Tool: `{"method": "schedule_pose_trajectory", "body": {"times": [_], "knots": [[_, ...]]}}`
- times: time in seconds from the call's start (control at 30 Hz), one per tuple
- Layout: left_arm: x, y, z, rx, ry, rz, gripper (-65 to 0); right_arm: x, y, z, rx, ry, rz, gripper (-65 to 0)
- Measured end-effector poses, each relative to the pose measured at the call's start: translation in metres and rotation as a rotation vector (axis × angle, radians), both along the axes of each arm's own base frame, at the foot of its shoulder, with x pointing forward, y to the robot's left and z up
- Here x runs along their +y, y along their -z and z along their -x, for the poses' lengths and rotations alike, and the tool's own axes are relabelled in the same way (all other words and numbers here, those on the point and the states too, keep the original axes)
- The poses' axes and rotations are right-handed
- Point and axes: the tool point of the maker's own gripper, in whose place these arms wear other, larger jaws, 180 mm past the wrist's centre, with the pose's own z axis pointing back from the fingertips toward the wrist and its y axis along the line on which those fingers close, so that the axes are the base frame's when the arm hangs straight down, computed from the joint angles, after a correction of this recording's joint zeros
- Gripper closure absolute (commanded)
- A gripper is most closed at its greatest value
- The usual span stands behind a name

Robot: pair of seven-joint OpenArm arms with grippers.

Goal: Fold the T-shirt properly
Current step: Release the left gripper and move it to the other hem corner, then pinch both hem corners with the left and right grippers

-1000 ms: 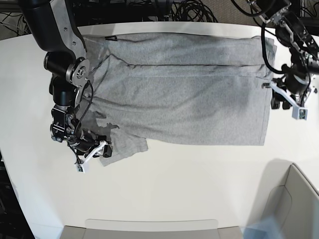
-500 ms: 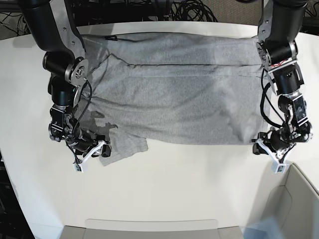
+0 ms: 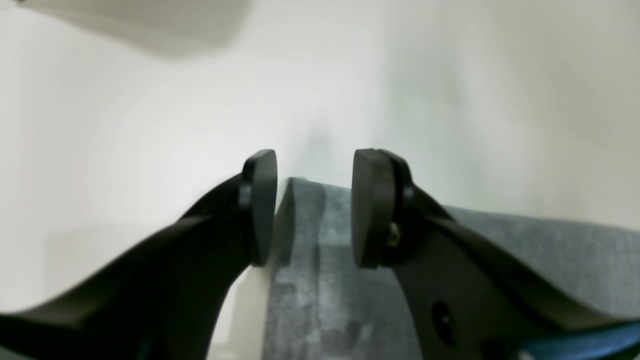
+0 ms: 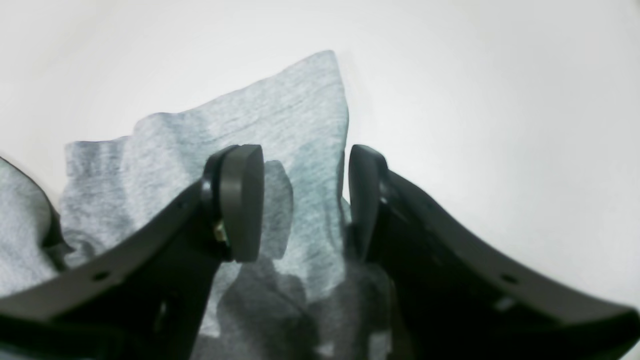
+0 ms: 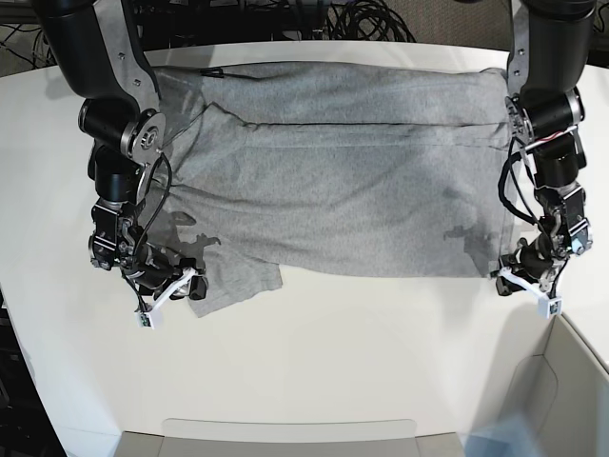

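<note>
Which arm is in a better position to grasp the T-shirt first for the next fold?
Probably the right: the right gripper is open with the T-shirt sleeve between its fingers. The left gripper, also open, only reaches the shirt's corner edge.

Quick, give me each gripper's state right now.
Left gripper: open, jaws straddling the T-shirt corner.
Right gripper: open, jaws either side of the sleeve.

A white table (image 5: 362, 352) is seen across the scene. Black cables (image 5: 362, 19) are bundled beyond its far edge, and a pale bin (image 5: 561, 390) is set at the near right.
</note>
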Motion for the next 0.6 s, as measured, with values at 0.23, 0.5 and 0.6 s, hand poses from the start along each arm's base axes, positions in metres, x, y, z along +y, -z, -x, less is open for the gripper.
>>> {"method": "schedule_pose_trajectory", "body": {"times": [0.23, 0.5, 0.6], "knots": [[0.002, 0.024, 0.018, 0.073, -0.011, 0.034, -25.6, 0.0, 0.0, 0.0, 0.0, 0.0, 0.0, -28.0], [-0.019, 0.034, 0.021, 0.118, 0.124, -0.029, -28.5, 0.0, 0.0, 0.0, 0.0, 0.0, 0.0, -28.0], [-0.021, 0.035, 0.02, 0.103, 0.123, -0.024, -28.5, 0.0, 0.0, 0.0, 0.0, 0.0, 0.0, -27.8]]}}
